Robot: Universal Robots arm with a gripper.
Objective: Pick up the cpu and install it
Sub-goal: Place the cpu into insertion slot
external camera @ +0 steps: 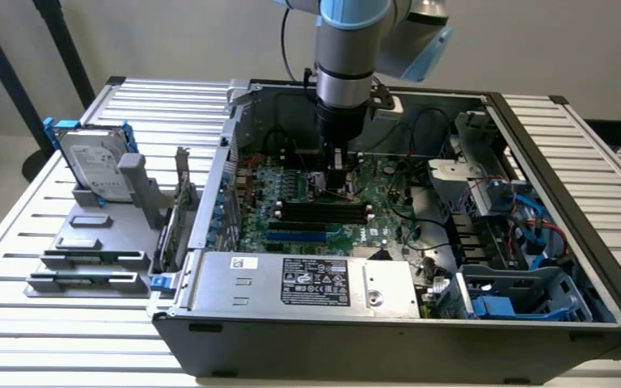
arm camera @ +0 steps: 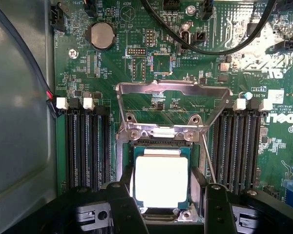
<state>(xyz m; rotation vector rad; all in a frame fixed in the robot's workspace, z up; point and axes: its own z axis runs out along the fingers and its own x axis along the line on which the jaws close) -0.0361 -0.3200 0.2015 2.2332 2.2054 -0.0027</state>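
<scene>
The cpu (arm camera: pixel 161 181) sits in the motherboard socket (arm camera: pixel 158 143), seemingly seated, as the gripper (arm camera: pixel 167 194) holds it with jaws closed on either side; the metal retaining frame (arm camera: pixel 173 88) stands raised, not yet closed.

One cpu (arm camera: pixel 161 181), one hard drive (external camera: pixel 95 166), one computer case (external camera: pixel 289 343).

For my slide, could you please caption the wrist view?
Gripper holding the cpu lying in the motherboard socket, load plate raised.
</scene>
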